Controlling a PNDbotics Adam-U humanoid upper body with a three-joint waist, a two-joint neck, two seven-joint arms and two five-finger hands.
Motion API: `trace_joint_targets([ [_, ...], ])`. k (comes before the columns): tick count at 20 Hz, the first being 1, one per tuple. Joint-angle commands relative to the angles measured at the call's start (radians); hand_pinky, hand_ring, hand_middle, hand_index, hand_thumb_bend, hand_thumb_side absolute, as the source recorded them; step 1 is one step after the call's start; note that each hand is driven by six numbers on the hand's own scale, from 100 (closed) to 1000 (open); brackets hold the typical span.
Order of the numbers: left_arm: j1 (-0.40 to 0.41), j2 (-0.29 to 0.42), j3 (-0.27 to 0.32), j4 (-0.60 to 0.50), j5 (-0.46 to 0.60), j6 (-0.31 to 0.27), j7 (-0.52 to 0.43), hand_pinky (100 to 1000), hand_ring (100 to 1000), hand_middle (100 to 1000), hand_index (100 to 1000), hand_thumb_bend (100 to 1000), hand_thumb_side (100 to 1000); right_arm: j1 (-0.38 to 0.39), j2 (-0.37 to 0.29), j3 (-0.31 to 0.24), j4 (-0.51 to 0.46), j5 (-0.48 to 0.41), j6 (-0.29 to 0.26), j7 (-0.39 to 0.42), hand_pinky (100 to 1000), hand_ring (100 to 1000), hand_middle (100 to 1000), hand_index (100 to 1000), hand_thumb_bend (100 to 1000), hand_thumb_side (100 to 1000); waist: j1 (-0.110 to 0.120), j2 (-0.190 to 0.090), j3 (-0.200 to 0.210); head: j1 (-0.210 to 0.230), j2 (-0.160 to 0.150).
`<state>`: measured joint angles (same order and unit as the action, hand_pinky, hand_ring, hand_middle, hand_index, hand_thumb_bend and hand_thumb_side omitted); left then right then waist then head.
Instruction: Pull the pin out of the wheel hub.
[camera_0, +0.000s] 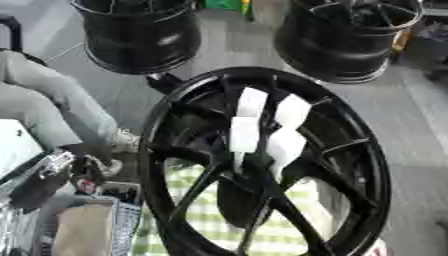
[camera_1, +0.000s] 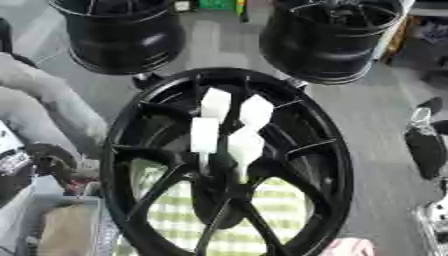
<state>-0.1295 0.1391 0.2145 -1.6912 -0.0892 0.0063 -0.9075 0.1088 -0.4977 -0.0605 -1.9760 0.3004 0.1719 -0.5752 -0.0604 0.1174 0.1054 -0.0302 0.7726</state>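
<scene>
Where spokes meet, white pins (camera_0: 244, 134) upright, wheel hub (camera_0: 262, 165) tilted

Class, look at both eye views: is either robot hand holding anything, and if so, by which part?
Nothing is seen held: the robot hands show only at the side edges of the views. The white pins still stand in the centre of the wheel hub, untouched.

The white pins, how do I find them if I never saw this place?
Find the big black wheel hub lying closest, over a green checked cloth. At its middle, four white pins stand close together. They are the only white things on it; the two wheels behind are all black.
</scene>
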Motion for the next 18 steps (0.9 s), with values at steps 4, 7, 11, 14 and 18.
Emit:
trace_joint_targets([
  [4, -0.005, 0.021, 0.000, -0.017, -0.001, -0.003, 0.000, 584, 461, 595, 703, 100, 897, -0.006, -0.298, 0.002, -0.024, 0.040, -0.030, 0.226, 609, 458, 798, 925, 167, 332, -0.004, -0.010, -0.003, 0.007, -0.003],
  [7, -0.005, 0.023, -0.001, -0.016, -0.002, -0.004, 0.000, 584, 461, 595, 703, 100, 897, -0.030, -0.424, 0.017, -0.024, 0.033, -0.050, 0.346, 632, 459, 810, 937, 189, 342, -0.007, -0.011, -0.003, 0.005, -0.003],
  [11, -0.004, 0.026, -0.004, -0.015, -0.003, -0.004, 0.000, 584, 461, 596, 703, 100, 899, -0.092, -0.566, 0.063, -0.024, -0.003, -0.088, 0.506, 660, 466, 823, 950, 219, 348, -0.011, -0.014, 0.003, 0.001, -0.003],
  [14, -0.003, 0.027, -0.010, -0.014, -0.005, -0.004, 0.000, 584, 461, 596, 703, 100, 899, -0.168, -0.631, 0.109, -0.024, -0.036, -0.116, 0.630, 673, 468, 828, 956, 237, 343, -0.014, -0.017, 0.008, -0.002, -0.003],
  [18, -0.004, 0.030, -0.016, -0.012, -0.006, -0.005, 0.000, 584, 461, 596, 703, 100, 900, -0.275, -0.665, 0.179, -0.024, -0.063, -0.144, 0.780, 687, 469, 837, 964, 259, 332, -0.017, -0.018, 0.020, -0.011, -0.003],
])
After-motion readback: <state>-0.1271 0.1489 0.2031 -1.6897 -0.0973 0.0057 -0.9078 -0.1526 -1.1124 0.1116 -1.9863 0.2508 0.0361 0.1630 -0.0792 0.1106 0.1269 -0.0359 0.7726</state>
